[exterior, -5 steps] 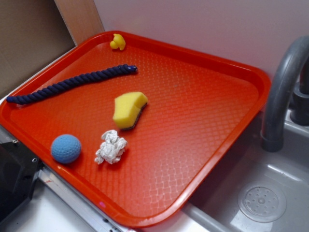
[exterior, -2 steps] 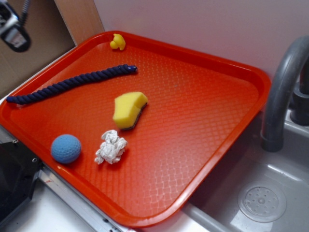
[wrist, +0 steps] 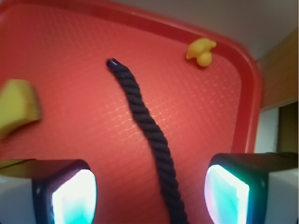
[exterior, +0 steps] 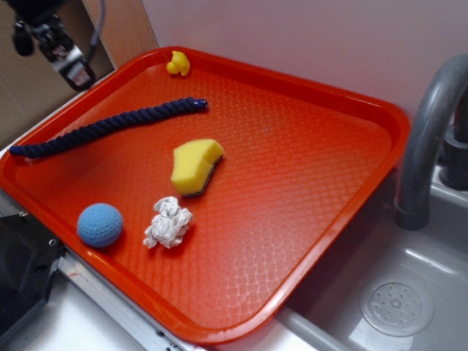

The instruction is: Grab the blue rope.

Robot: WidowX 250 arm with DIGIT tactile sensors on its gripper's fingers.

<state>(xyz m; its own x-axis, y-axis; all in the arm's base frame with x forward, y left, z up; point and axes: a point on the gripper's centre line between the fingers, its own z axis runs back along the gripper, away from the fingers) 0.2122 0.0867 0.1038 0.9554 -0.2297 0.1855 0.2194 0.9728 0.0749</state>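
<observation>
The blue rope is a dark navy twisted cord lying along the far left side of the red tray. In the wrist view the rope runs from near the tray's middle down between my fingers. My gripper hangs in the air at the top left, above the tray's left corner and well above the rope. It is open and empty, with the two pads wide apart in the wrist view, where the gripper frames the rope.
On the tray lie a yellow sponge, a light blue ball, a crumpled white paper and a small yellow duck. A grey faucet and sink stand to the right. A wooden board rises behind the tray.
My gripper has come into the exterior view from the top left and moved right and down toward the tray. Nothing on the tray has moved.
</observation>
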